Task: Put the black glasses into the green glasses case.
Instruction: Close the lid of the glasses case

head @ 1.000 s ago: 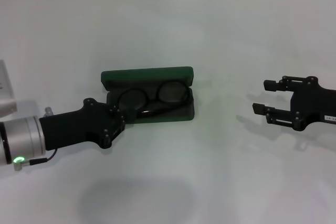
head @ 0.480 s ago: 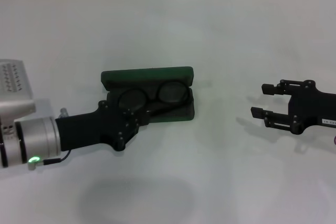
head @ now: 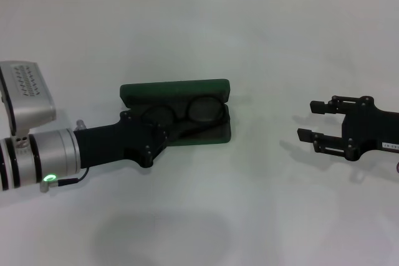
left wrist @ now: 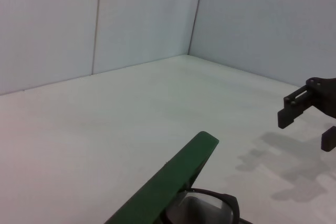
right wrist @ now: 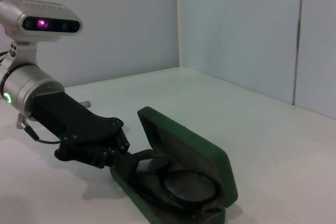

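Observation:
The green glasses case (head: 175,91) lies open at the table's middle, its lid standing up at the back. The black glasses (head: 201,112) lie inside it, lenses up, one temple arm slanting across the front of the tray. My left gripper (head: 163,131) reaches into the case's left end, over the glasses' left side. The right wrist view shows the case (right wrist: 197,157), the glasses (right wrist: 185,187) and the left gripper (right wrist: 124,162) at the tray's far end. The left wrist view shows the lid's edge (left wrist: 168,182) and one lens (left wrist: 202,211). My right gripper (head: 312,119) is open and empty, well to the right of the case.
The white table (head: 249,42) runs back to a tiled wall. The left wrist's silver camera housing (head: 28,95) stands over the left arm. The right gripper also shows in the left wrist view (left wrist: 306,128).
My left arm has moved right, bringing its gripper a little further in over the case's left end. The right gripper dipped slightly, then held still.

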Tool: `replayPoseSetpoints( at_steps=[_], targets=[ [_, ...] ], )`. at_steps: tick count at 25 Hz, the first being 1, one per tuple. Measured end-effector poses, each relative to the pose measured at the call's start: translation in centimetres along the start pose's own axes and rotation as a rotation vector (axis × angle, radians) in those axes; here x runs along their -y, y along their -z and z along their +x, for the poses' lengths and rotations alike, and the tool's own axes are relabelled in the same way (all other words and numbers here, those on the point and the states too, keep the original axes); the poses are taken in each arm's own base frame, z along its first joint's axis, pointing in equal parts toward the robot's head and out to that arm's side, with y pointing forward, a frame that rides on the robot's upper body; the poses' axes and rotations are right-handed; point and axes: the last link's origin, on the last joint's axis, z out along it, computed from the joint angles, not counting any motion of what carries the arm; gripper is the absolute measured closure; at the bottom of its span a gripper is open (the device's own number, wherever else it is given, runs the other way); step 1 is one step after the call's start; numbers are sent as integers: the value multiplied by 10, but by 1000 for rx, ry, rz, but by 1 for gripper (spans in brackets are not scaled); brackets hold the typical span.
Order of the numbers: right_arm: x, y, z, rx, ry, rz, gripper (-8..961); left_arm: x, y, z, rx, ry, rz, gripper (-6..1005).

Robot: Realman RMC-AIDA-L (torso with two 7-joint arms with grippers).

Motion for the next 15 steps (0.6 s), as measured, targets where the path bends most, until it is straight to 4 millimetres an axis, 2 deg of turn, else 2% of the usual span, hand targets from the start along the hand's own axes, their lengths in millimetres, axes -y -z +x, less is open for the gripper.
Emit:
replayPoseSetpoints(
  at_steps=[10, 15],
  targets=[
    [0, 0, -1, 1, 3, 1, 351, 6, 4, 1, -5, -2, 32, 971],
    [1, 0, -1, 3, 3, 5, 351, -2, 5, 5, -26, -4, -26, 969]
  ],
)
